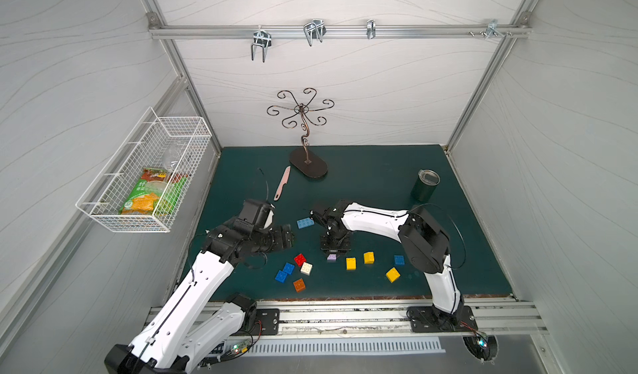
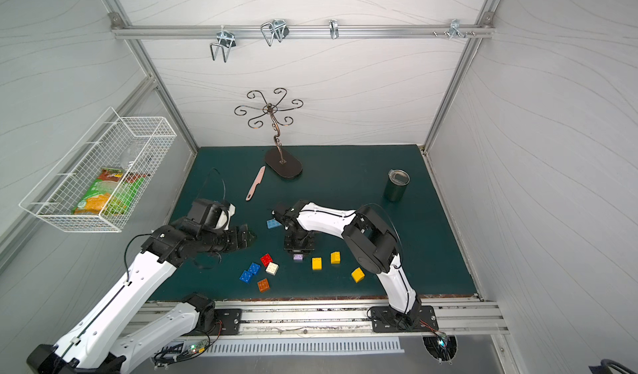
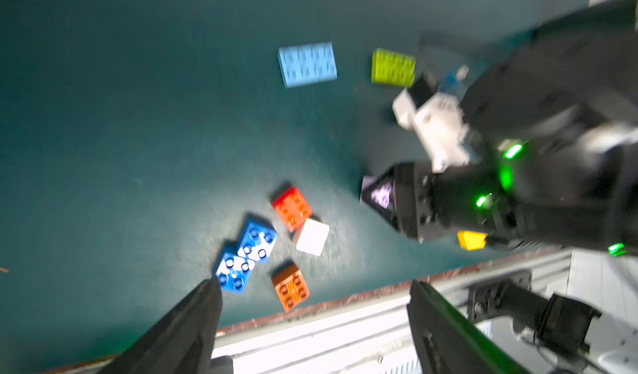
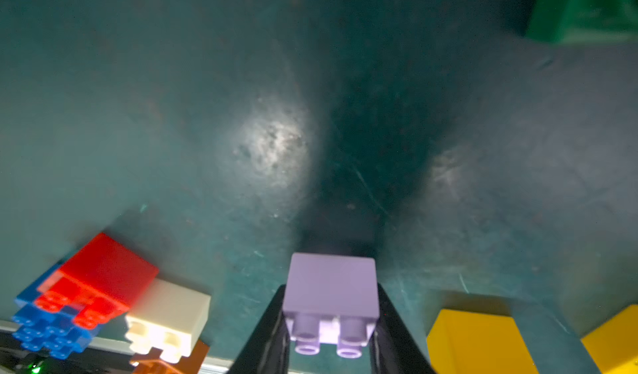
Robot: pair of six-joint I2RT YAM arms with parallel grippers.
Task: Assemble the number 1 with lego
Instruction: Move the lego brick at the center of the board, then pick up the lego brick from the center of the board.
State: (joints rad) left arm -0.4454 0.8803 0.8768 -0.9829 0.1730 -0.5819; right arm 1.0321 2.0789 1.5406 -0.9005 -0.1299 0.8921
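Left gripper [image 3: 314, 282] hangs wide apart and empty at 9 o'clock on the mat [image 1: 379, 182]. Red brick [image 1: 299, 259], blue bricks [image 1: 288, 268], white brick [image 1: 306, 268] and orange brick [image 1: 299, 284] cluster at 8 o'clock. Right gripper [image 4: 331, 306] clamps the lilac brick [image 4: 331, 282] between 6 and 7 o'clock. Yellow bricks [image 1: 350, 263] lie at 5 o'clock.

Your left gripper [image 3: 316, 306] hangs wide open, pointing down at the mat, angled toward your right arm. Your right gripper [image 1: 334, 250] points straight down, jaws pinching the lilac brick [image 4: 331, 286].
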